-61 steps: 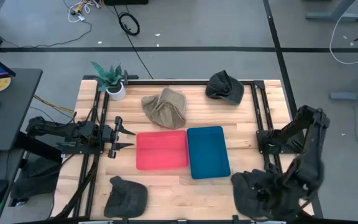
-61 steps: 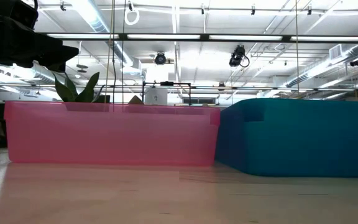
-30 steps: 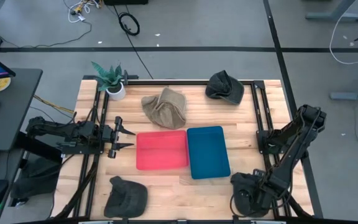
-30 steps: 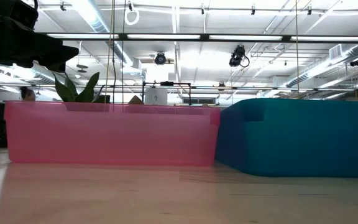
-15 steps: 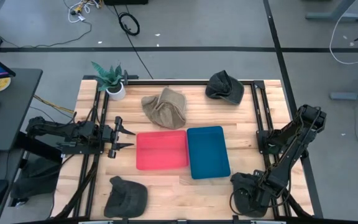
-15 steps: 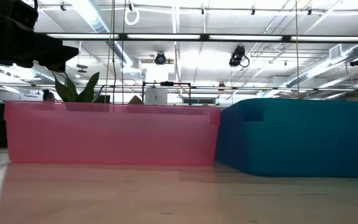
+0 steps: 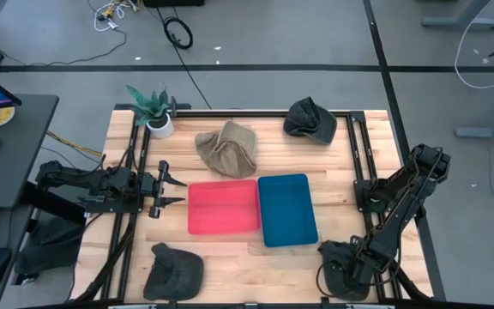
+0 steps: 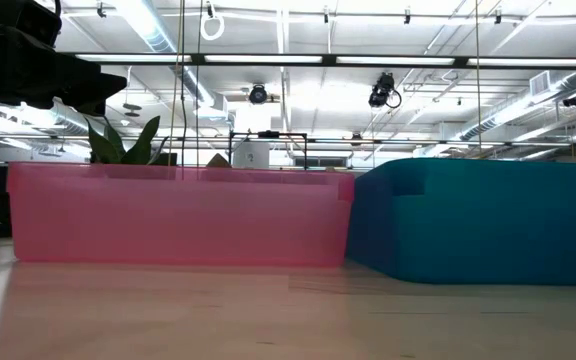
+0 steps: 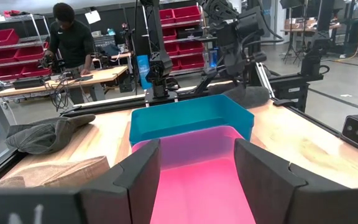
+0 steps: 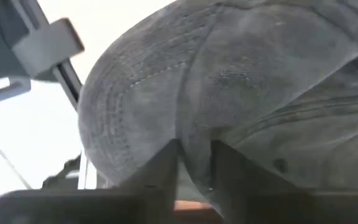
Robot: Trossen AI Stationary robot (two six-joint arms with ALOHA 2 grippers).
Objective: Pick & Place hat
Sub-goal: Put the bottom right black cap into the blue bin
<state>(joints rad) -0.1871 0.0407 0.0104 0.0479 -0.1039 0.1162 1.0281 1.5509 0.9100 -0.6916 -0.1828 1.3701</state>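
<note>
**A:** High view first: right gripper (image 7: 346, 273) down at the table's (image 7: 230, 266) front right corner, on the dark hat (image 7: 334, 273). Right wrist view shows fingers (image 10: 166, 163) pinched narrow around a fold of that hat's cloth.

**B:** Yep. Left gripper (image 7: 168, 189) parked near the left edge, beside the pink bin (image 7: 223, 207), half open, holding nothing. Blue bin (image 7: 287, 209) touching the pink one.
</note>
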